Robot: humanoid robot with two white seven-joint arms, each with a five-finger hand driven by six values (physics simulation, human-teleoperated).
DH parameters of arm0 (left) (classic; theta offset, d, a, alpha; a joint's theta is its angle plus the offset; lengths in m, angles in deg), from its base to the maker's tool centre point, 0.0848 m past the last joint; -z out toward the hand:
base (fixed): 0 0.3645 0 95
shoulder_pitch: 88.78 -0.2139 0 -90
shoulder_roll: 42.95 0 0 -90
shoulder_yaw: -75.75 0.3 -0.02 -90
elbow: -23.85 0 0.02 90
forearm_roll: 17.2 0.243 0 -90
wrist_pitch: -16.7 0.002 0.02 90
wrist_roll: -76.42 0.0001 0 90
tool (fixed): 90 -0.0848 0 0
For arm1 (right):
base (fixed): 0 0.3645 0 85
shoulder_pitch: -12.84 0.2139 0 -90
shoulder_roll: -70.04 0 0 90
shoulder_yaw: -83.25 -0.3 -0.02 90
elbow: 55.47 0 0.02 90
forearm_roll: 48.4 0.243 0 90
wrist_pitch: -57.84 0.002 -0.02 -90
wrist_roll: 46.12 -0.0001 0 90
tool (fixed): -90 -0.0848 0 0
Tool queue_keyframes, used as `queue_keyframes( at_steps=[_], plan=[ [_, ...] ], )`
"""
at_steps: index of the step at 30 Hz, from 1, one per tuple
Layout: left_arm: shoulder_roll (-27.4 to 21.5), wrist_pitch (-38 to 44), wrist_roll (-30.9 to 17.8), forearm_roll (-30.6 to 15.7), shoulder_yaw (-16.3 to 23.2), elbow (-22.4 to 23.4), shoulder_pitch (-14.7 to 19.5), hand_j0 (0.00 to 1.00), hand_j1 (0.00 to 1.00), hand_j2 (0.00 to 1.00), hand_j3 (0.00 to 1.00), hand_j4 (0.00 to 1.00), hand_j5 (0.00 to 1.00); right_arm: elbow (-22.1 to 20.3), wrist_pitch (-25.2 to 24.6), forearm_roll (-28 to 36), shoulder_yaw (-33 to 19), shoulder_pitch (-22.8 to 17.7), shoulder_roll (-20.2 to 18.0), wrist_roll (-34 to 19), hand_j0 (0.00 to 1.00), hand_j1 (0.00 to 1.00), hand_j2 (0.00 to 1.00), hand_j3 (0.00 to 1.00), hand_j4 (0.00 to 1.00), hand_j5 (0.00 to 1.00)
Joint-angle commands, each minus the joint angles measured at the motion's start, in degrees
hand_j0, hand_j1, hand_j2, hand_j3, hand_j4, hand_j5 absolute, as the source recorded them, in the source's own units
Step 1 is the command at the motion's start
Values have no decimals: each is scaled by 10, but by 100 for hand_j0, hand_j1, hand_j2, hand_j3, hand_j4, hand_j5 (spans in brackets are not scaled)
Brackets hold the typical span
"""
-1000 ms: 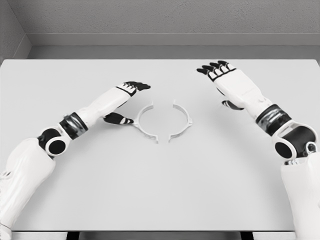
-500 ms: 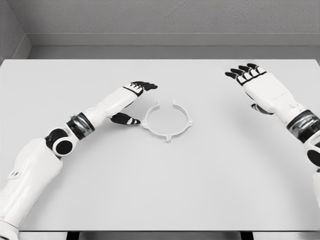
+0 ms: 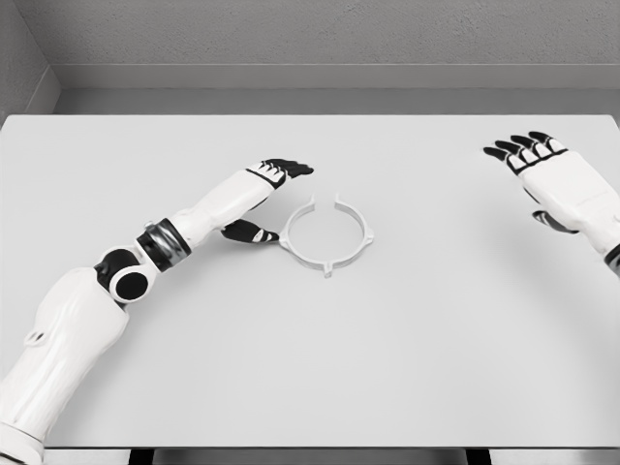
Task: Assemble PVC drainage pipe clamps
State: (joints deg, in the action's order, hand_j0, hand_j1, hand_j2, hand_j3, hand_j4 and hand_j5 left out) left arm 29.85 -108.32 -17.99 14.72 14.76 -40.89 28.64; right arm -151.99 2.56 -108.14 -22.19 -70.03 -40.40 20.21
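Fingers (image 3: 288,168) of the left hand (image 3: 260,184) were extended and relaxed, holding nothing, with the thumb lying low just beside the left edge of the pipe clamp (image 3: 327,234). Compared with a second earlier, the clamp's two halves, which had then lain apart with gaps at the near and far ends, had been pushed together into one ring: the near tabs met in front, while a small gap remained at the far side, just short of the left fingertips. The ring sat flat on the bench (image 3: 407,368), to the right of the left fingers and just ahead of the thumb.

The right hand (image 3: 567,179) had drawn well away toward the right edge, its fingers (image 3: 523,147) spread wide and empty, far from the ring. That retreat suggested the closing push was done on its side.

By this judgement the assembly was nearly complete; the far joint still looked unseated, so a further squeeze there seemed needed.
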Motion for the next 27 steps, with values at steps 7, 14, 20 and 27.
queue_keyframes(
  at_steps=[7,14,20,27],
  plan=[
    [10,0,0,1,-1,1,1,100,100,100,100,100,100,17,-2,2,-25,0,-3,0,100,100,100,100,100,100],
    [-17,0,1,-5,-26,6,10,100,100,100,100,100,100,16,-1,2,-25,0,-3,0,100,100,100,100,100,100],
    [-125,0,1,-9,-91,6,2,100,100,100,100,100,100,15,-1,3,-22,2,-3,0,100,100,100,100,100,100],
    [-176,0,2,-25,-150,7,-32,100,100,100,100,100,100,15,-1,3,-22,1,-3,0,100,100,100,100,100,100]
  ],
)
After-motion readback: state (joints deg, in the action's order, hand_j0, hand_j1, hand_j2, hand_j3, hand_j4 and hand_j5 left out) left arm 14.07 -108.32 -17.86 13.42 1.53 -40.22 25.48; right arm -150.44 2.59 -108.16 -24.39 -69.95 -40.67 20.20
